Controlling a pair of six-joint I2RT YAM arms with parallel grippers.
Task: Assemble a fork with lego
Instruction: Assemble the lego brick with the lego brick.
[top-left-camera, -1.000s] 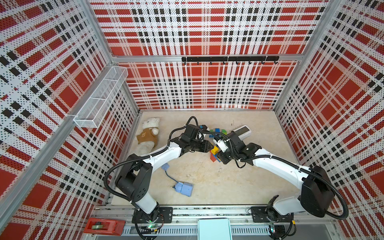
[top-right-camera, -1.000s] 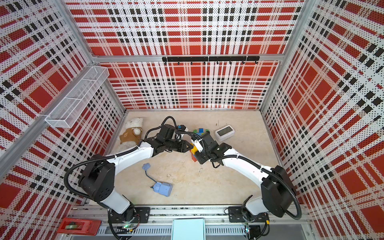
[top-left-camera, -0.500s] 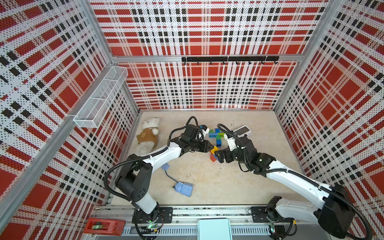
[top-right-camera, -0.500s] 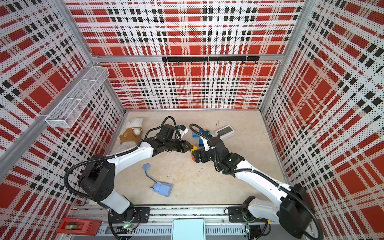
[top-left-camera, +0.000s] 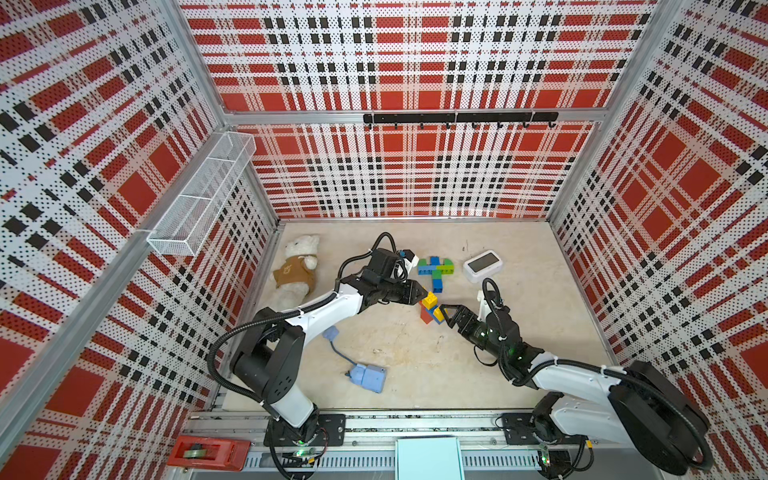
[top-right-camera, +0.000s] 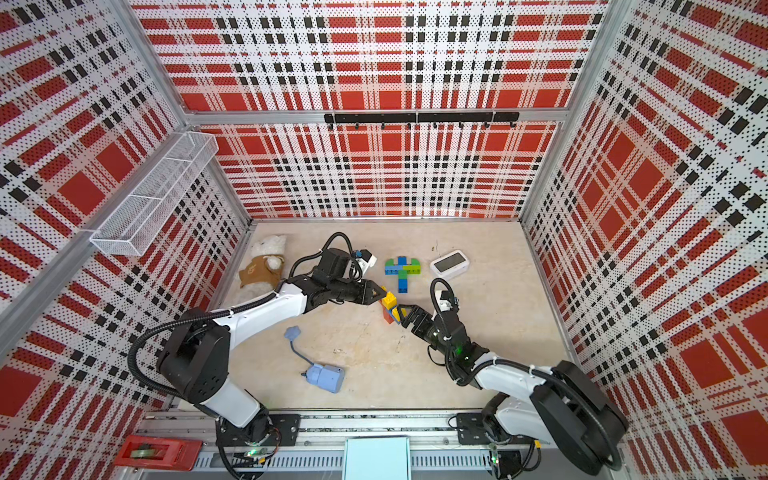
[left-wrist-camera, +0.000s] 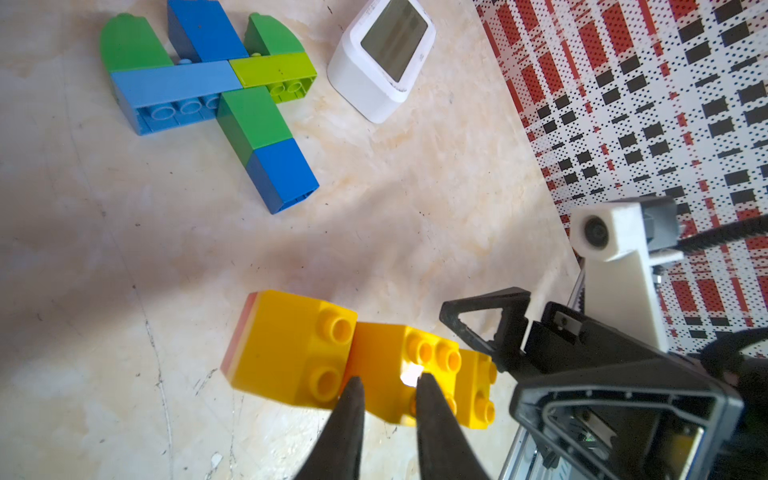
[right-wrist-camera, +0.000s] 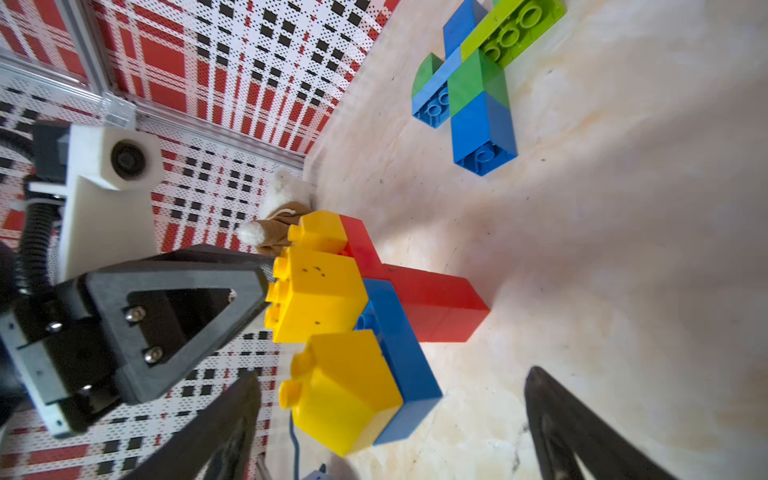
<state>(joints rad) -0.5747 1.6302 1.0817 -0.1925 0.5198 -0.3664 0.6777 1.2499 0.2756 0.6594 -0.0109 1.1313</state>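
**Right tool** (top-left-camera: 446, 316): within the last second the jaws have gone from a narrow setting to fully spread, and the arm has drawn back. The tool holds nothing.

**Left tool** (left-wrist-camera: 388, 380): unchanged, clamped on the middle yellow brick (right-wrist-camera: 320, 299) at its studded face.

**Workpiece:** the lego assembly (right-wrist-camera: 386, 328) has a red stem, a blue crossbar and three yellow prongs. It sits at the left tool's tip and just ahead of the right tool's open jaws, with the stem held clear of the bench (top-left-camera: 415, 365). A separate green-and-blue lego cross (top-left-camera: 435, 270) lies beyond both tool tips.

**Meaning:** the release suggests the last prong is seated. The fork shape looks complete and is held by the left tool alone.
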